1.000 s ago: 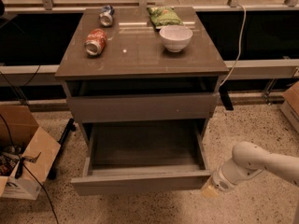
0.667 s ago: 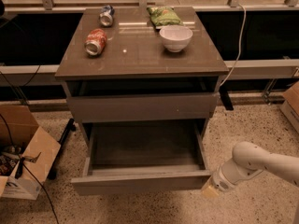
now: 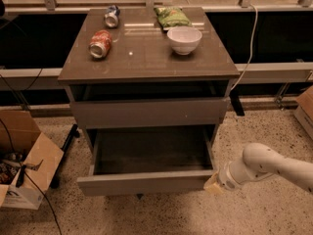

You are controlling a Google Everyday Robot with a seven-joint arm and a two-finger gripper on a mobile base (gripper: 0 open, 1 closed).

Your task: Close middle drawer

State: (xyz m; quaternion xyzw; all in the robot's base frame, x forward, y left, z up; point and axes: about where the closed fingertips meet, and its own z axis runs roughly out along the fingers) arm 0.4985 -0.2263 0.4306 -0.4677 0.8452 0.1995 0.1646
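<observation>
The middle drawer (image 3: 151,153) is pulled far out of the grey-brown cabinet, and its bare floor and thin side walls show. Its plain flat front strip (image 3: 146,182) faces me, low in the camera view. My gripper (image 3: 213,184), on the end of the white arm (image 3: 264,163) that comes in from the right, is at the right end of that front strip, touching or nearly touching the corner. The taller-fronted drawer (image 3: 149,112) above it stands slightly out.
On the cabinet top (image 3: 146,58) lie a red can (image 3: 100,43), a silver can (image 3: 112,16), a green chip bag (image 3: 171,16) and a white bowl (image 3: 184,39). An open cardboard box (image 3: 24,168) with cables stands at the left. Another box edge (image 3: 305,111) is at the right.
The arm and gripper have edged slightly left toward the drawer's right front corner. The drawer has moved slightly in.
</observation>
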